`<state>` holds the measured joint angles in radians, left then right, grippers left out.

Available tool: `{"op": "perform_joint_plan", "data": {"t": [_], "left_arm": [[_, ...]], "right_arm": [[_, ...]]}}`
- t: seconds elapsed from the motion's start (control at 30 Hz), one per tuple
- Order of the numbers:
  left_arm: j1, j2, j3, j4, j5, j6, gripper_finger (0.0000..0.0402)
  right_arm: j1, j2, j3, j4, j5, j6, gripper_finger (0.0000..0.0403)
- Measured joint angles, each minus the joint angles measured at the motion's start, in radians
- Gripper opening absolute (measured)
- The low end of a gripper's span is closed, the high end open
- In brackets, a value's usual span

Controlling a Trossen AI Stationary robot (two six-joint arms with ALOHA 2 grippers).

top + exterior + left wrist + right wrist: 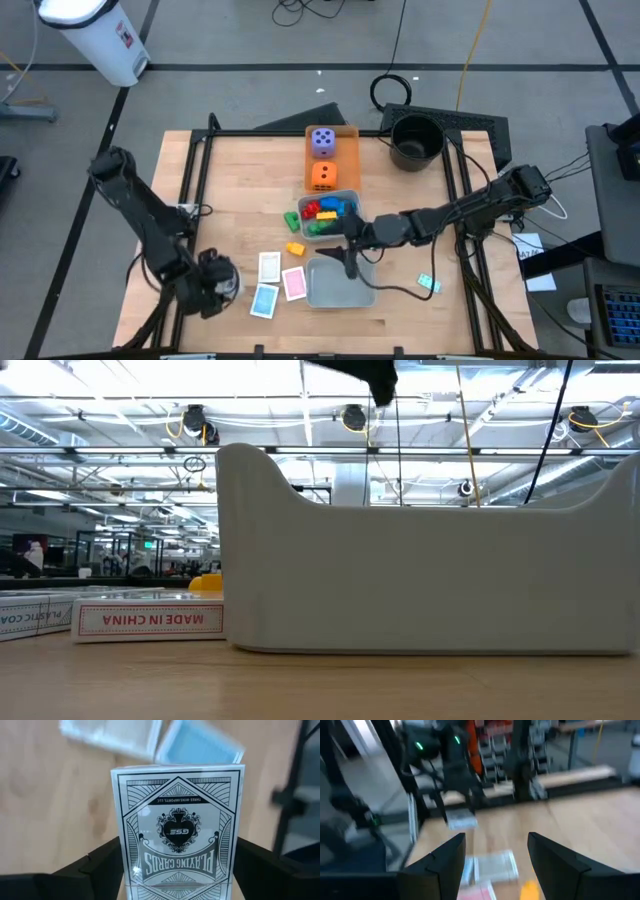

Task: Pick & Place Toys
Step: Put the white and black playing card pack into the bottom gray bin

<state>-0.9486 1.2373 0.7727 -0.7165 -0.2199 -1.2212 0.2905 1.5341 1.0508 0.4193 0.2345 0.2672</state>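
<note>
My left gripper (218,278) is near the table's front left and is shut on a white playing-card box (177,835). A white card box (269,266), a pink one (294,283) and a blue one (264,300) lie flat on the table to its right. My right gripper (350,262) hangs open and empty over a grey tray (340,290); its fingers show spread in the right wrist view (495,860). A yellow brick (295,249) lies on the table. A teal card (428,283) lies to the right. A purple die (322,142) and an orange die (322,177) sit on the orange tray (348,150). My left gripper pinches the white card box between its two fingers (95,867), which are on the box's two narrow long sides (122,865) near one end. The box stands with its printed face toward the wrist camera. In the right wrist view it shows held clear above the table (461,822).
A second grey tray (300,218) behind the right gripper holds several coloured bricks. A black pot (415,140) stands at the far right. In the low view the near grey tray (430,560) fills most of the picture, with a card box (150,620) to its left.
</note>
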Motion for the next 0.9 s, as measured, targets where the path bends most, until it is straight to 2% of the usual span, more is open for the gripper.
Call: {"op": "perform_joint_plan", "data": {"t": [0.13, 0.3, 0.5, 0.6, 0.73, 0.9], "left_arm": [[0.112, -0.084, 0.001, 0.022, -0.010, 0.094, 0.0317], [0.272, -0.116, 0.001, 0.061, -0.009, 0.300, 0.0302], [0.460, -0.103, 0.016, 0.146, 0.008, 0.530, 0.0305], [0.546, -0.074, 0.067, 0.140, 0.009, 0.647, 0.0311], [0.627, 0.006, 0.182, 0.108, 0.020, 0.819, 0.0305], [0.705, 0.147, 0.367, -0.045, 0.018, 0.958, 0.0310]], "right_arm": [[-0.034, 0.000, 0.001, 0.119, -0.021, 0.139, 0.0210], [-0.091, 0.000, 0.001, 0.120, -0.177, 0.373, 0.0210], [-0.114, 0.000, 0.001, 0.092, -0.187, 0.599, 0.0210], [-0.134, 0.000, 0.001, 0.044, -0.185, 0.717, 0.0210], [-0.152, 0.000, 0.001, 0.006, -0.187, 0.782, 0.0210], [-0.167, 0.000, 0.001, -0.034, -0.188, 0.815, 0.0210]]}}
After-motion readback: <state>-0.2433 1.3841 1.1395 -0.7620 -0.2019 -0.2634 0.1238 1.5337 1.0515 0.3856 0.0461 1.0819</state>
